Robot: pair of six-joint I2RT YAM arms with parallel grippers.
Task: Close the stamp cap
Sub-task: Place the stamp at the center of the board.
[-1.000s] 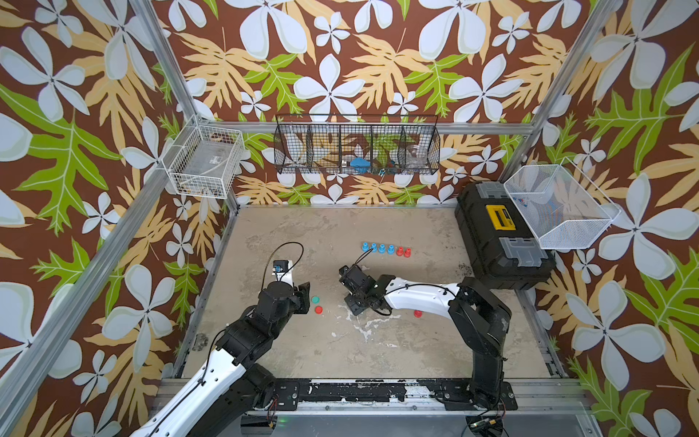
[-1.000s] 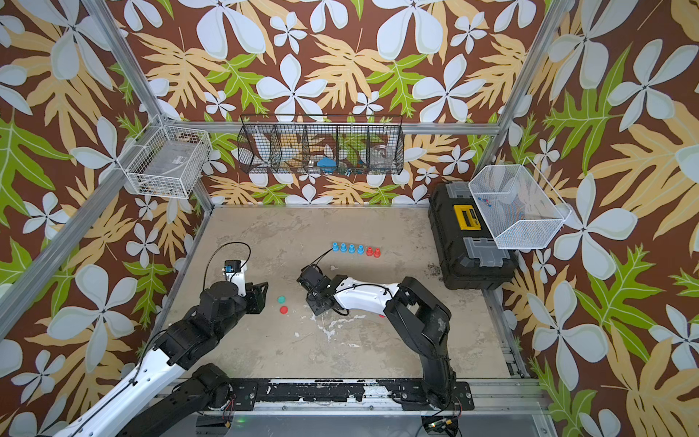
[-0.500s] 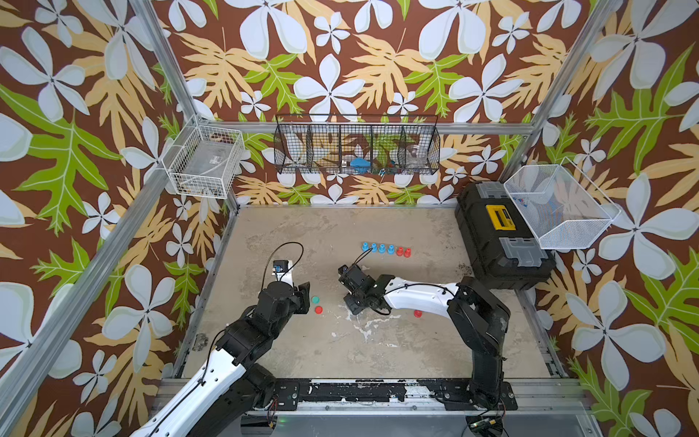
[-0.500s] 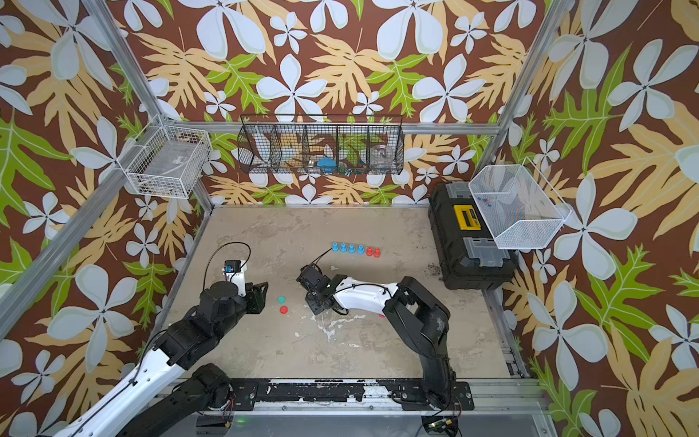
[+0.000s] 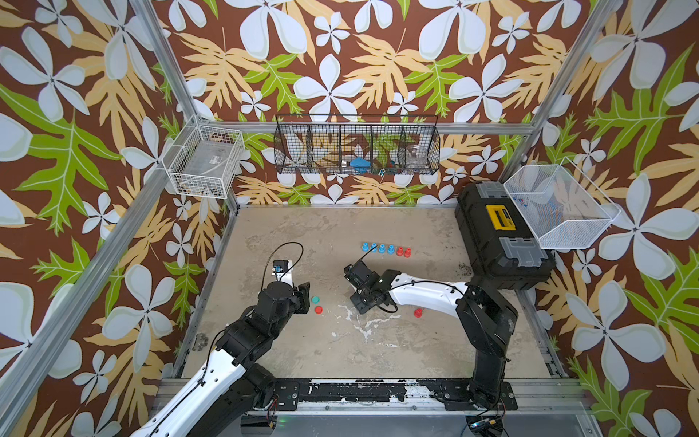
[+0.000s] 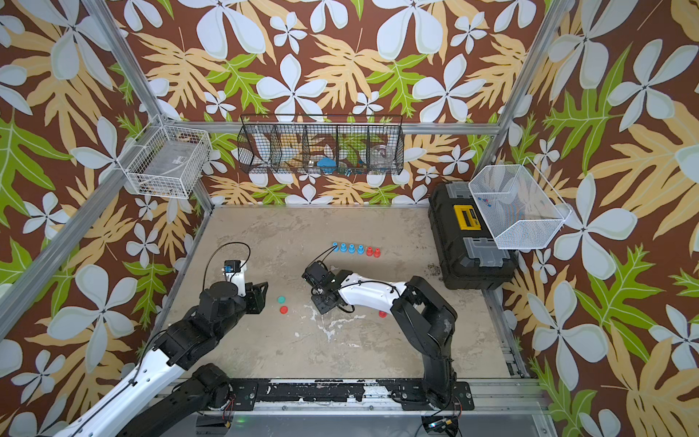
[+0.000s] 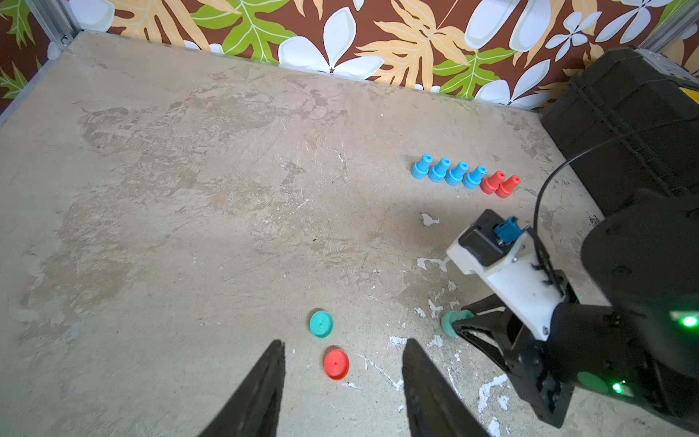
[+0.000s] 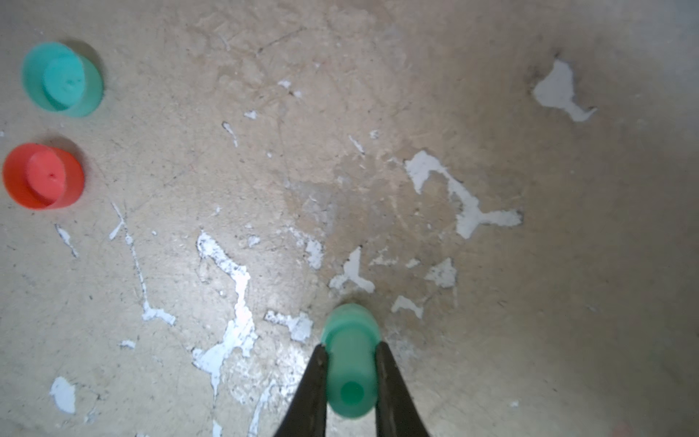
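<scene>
Stamp (image 8: 350,325), green, being clamped at handle by right gripper (image 8: 351,346), wide end leading and tilting toward table (image 8: 491,265); contact unclear. Judging grip is leaving open end free for capping. Green cap (image 7: 321,323) lying beside red cap (image 7: 336,364), well apart from stamp. Left gripper (image 7: 344,342) hovering high to left of both caps, jaws apart, holding nothing, likely readying to fetch one. Red cap sitting just beside green cap, risking wrong pick. Row of blue and red stamps (image 7: 465,178), loose red stamp (image 5: 418,312) and toolbox (image 5: 499,242) not blocking.
</scene>
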